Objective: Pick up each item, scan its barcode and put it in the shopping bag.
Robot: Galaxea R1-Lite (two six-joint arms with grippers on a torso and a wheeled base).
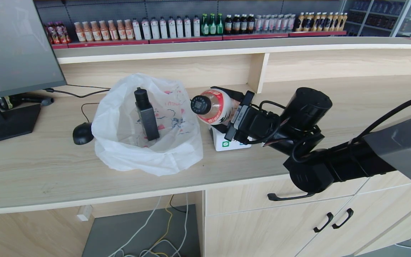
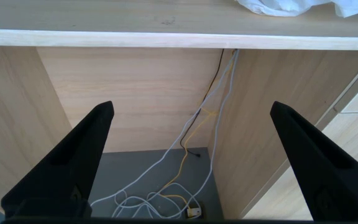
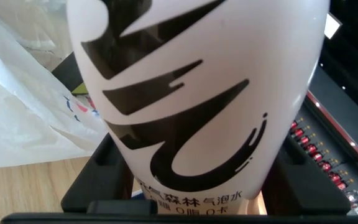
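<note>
Right gripper [image 1: 226, 109] clamped on the bottle [image 1: 211, 105]; bottle held on its side, black cap toward the shopping bag [image 1: 120, 146], just above a white box [image 1: 227, 144] on the counter [image 1: 30, 167]; a dark bottle [image 1: 146, 116] stands inside the bag; left gripper [image 2: 191, 106] sits in front of the counter edge, fingers wide apart.

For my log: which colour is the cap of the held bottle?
The bottle cap is black; head view.
</note>
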